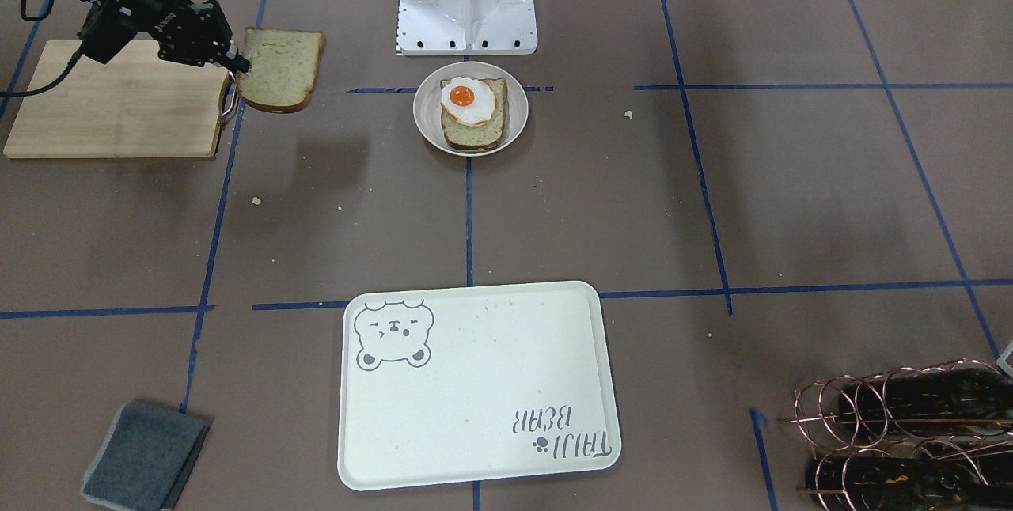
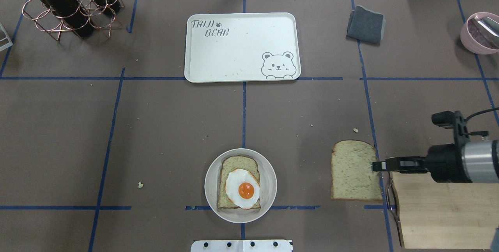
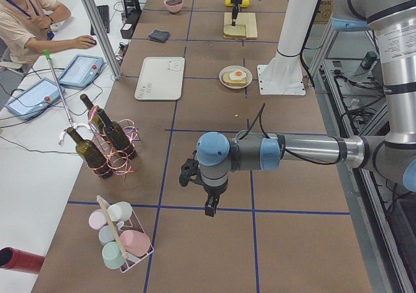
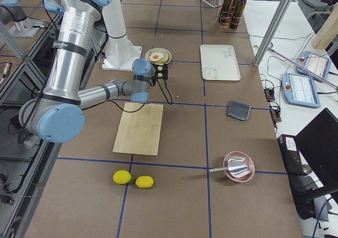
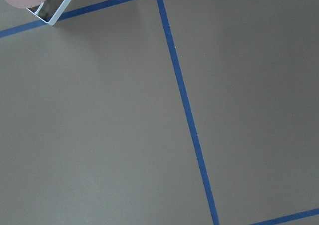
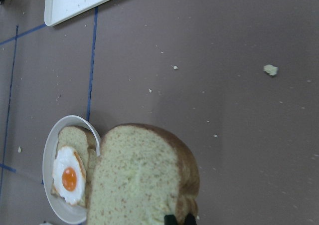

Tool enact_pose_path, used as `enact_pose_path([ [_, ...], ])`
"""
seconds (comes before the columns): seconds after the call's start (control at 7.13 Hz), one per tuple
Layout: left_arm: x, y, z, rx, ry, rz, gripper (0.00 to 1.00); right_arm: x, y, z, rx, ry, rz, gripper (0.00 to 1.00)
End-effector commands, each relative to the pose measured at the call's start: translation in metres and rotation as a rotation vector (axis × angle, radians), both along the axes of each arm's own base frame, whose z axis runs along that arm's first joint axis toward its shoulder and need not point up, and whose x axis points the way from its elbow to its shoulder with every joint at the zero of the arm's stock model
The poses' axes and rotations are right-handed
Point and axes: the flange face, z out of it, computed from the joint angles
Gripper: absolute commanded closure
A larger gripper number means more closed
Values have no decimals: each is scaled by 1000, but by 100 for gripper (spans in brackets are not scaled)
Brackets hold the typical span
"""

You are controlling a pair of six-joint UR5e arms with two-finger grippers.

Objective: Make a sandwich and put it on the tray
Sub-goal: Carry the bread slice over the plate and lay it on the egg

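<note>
Nearest the right wrist camera: top slice (image 6: 142, 177), filling the lower frame, pinched at one crust edge. Clamped on that edge: right gripper (image 2: 376, 165), jaws almost together, only the bread's thickness between. Hanging in the air just off the corner of the cutting board (image 2: 440, 213), near but apart from the dish (image 2: 269, 177), with bottom slice (image 2: 234, 163) and fried egg (image 2: 242, 189) stacked inside. Tray (image 2: 241, 49) bare, across the table, well apart from the dish. Left gripper (image 3: 209, 210) far off over bare table, seen from the side only; cannot tell whether open or closed.

Step in hand, by the look of it: capping the egg.

- Carry level and slowly. With an edge pinch and most of the slice unsupported, sagging or tearing seems likely.
- Cross to the dish high enough to clear its rim.
- Line up crust over crust on the bottom slice, not on the egg, sitting off-centre toward the robot-side corner.
- Lower gently until resting on the egg, without pressing the yolk.
- Then part the fingers and draw back level along the approach line, to avoid dragging slice or egg askew.
- Save the tray move for afterwards.
</note>
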Motion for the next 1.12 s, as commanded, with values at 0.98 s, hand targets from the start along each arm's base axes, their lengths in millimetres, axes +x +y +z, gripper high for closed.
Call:
enact_pose_path([
  [0.98, 0, 0, 0, 1, 2, 0, 0, -234, 35, -110, 0, 18, 60, 100],
])
